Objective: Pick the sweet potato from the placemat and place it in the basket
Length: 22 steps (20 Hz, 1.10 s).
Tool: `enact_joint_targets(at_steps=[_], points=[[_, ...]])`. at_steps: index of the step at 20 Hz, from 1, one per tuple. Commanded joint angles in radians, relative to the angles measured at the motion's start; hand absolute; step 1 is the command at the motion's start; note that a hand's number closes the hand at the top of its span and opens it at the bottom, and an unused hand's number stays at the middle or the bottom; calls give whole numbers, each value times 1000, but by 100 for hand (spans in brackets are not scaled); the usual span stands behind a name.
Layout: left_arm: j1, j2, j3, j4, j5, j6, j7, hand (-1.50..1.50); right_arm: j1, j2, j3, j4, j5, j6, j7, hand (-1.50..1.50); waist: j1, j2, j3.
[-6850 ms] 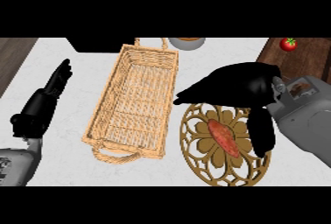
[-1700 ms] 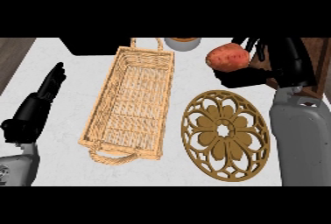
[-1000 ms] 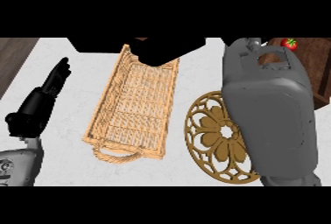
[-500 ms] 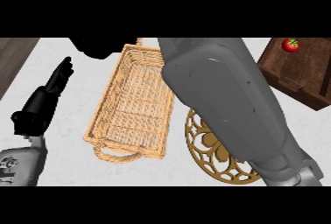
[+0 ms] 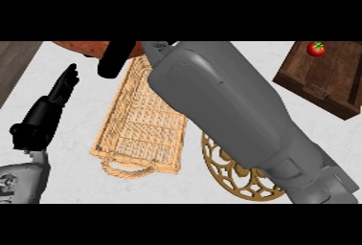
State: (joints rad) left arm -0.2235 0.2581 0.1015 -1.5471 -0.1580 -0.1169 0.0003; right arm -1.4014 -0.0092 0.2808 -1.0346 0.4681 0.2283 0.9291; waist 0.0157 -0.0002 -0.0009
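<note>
One right robot hand [image 5: 117, 57] grasping sweet potato [image 5: 88, 47] over basket [image 5: 141, 124], left robot hand [image 5: 46, 112] released.

The long tan woven wicker basket [image 5: 141, 127] looks rough and matt. The round golden openwork placemat [image 5: 240, 179] seems smooth wood. The white counter [image 5: 78, 158] has a marbled finish; the brown board [image 5: 322, 79] shows wood grain.

Right hand [image 5: 117, 57] curled; left hand [image 5: 44, 115] open.

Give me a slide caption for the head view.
Right hand carries the sweet potato above the basket's far end.
</note>
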Motion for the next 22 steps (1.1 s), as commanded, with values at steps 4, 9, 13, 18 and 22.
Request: enact_joint_targets(at_steps=[4,9,13,18,22], points=[[-33,-2,13,11,0,7,28,0,-43,-10,58,53,37,170,-12,150,-11,0,0],[18,2,12,-26,3,-12,9,0,-40,-2,-62,140,-17,140,-110,-150,1,3,0],[-24,24,36,-1,16,-30,25,0,51,9,-19,31,-71,109,-77,-150,-10,0,1],[-24,-7,8,-1,-4,-9,26,0,-15,9,-135,43,-91,-124,-95,-150,-2,3,1],[17,0,28,-11,1,-6,-22,0,88,3,-174,-10,-43,-354,-125,-150,-7,2,1]])
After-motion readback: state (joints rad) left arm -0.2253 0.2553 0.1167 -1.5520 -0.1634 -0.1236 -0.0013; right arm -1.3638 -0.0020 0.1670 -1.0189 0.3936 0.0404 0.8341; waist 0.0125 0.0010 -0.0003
